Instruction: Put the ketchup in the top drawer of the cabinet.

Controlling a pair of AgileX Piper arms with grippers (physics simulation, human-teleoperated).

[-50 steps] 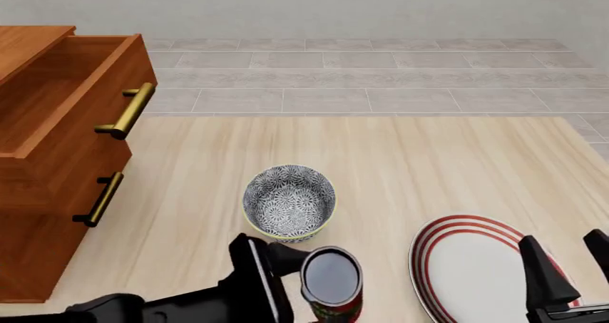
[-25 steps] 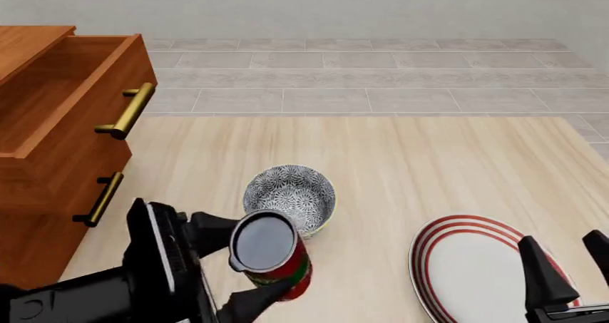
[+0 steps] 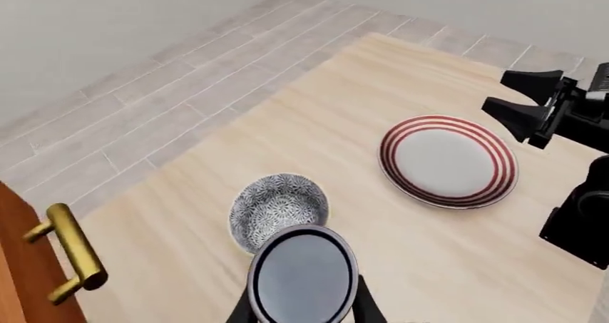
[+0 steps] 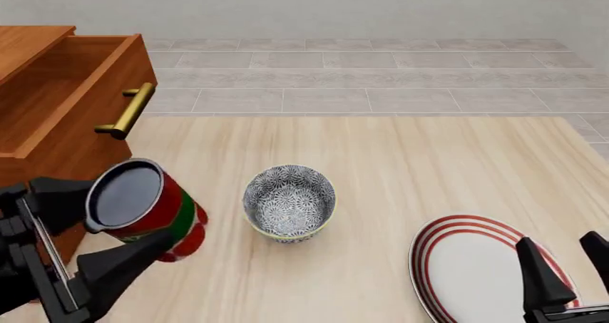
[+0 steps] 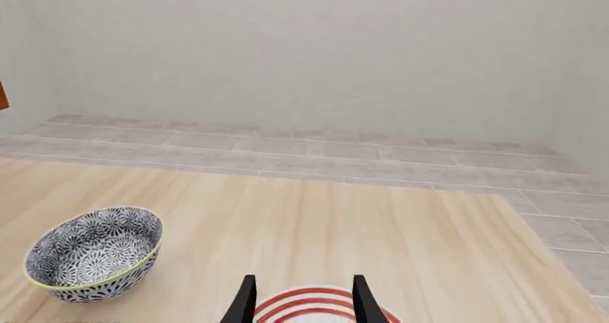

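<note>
Left claw (image 4: 100, 230) clamped on the ketchup (image 4: 142, 209), one dark finger (image 4: 57, 198) against the can's far-left side, the other (image 4: 119, 266) under its near side. Can carried tilted above the counter (image 4: 381, 180) near its left edge, dark round top turned toward the front camera, red and green label showing along the body. Held just in front of the cabinet (image 4: 43, 187), below the brass handle (image 4: 128, 110) of the top drawer (image 4: 71, 98) and not inside it. Drawer pulled out and open, interior bare wood from the front view. Lower drawer's front hidden behind claw and can.

Just right of the can, apart from it, a patterned bowl (image 4: 289, 202) upright on the counter toward the middle. From the left wrist view, can top (image 3: 302, 280) close to the lens with the bowl (image 3: 278, 209) beyond it, the striped plate (image 3: 447, 161) farther along, and a brass handle (image 3: 71, 252) at the cabinet edge.

Right claw (image 4: 561, 269) at the counter's near right corner, fingers parted a moderate way and holding nothing, hovering over the red-striped plate (image 4: 466, 266). In the right wrist view, both fingertips (image 5: 245, 298) framing the plate's rim (image 5: 319, 301).
</note>
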